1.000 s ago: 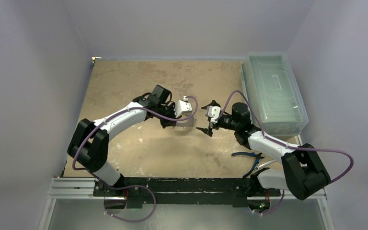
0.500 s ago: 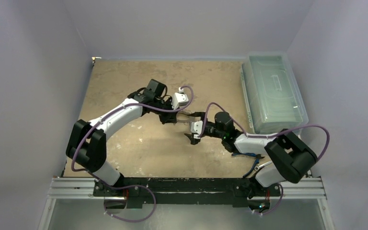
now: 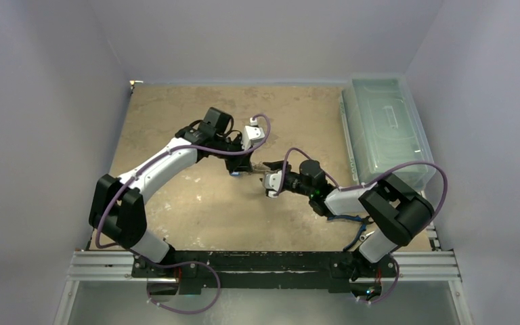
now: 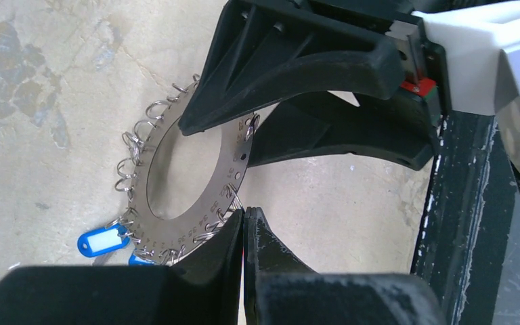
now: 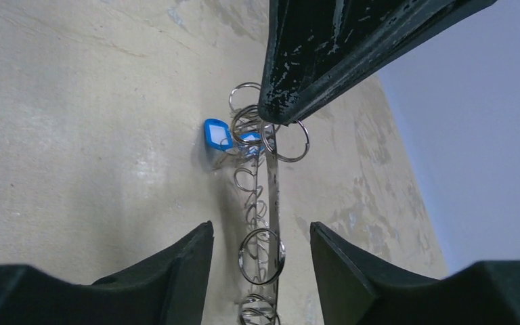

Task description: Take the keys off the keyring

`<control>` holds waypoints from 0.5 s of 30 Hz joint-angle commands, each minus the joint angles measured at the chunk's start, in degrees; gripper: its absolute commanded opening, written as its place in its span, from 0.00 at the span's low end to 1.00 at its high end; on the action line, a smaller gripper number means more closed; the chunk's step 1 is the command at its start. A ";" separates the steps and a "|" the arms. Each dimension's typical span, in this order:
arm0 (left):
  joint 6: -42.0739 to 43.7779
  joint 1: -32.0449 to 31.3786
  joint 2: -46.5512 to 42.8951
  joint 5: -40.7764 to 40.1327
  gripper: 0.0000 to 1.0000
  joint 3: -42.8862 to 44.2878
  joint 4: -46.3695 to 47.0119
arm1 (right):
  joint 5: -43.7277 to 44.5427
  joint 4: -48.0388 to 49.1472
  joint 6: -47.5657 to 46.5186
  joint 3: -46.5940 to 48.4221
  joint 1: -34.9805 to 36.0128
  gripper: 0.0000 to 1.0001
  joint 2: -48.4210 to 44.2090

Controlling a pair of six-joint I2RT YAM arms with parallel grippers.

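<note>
L arm reaches to mid worktop (image 3: 176,108). Its claw (image 4: 244,227) is pinched tight on the rim of the keyring (image 4: 176,233), holding it up on edge, seemingly off the surface. Keyring = flat grey disc w/ a big hole. Small wire loops, mostly empty, fringe the rim, a couple w/ blue tags (image 4: 103,242). R claw (image 5: 261,230) is right at the ring, fingers apart, one each side of the disc, not closed on anything. Further R: pliers (image 3: 352,220) near the R arm's base, and a clear box (image 3: 386,128) at the worktop's R edge.

Progress, imo: basically at the start. Every loop I can make out hangs on the ring, and I see none off it. Ring's gripped & presented. Left to do: R claw takes the ring itself, L claw lets go, then get the keys off.
</note>
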 commanded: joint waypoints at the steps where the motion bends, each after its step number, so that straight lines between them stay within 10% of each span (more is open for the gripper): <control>1: -0.54 0.36 -2.85 4.33 0.00 2.06 -0.62 | 1.25 4.64 0.71 1.60 0.41 0.53 0.03; 12: 1.60 4.56 -4.20 6.07 0.00 2.67 -2.63 | -1.47 -17.83 7.36 9.76 0.36 0.05 -6.68; 15: 1.86 8.00 -4.37 8.60 0.18 3.76 -3.01 | -3.27 -28.98 8.25 13.61 0.39 0.00 -8.91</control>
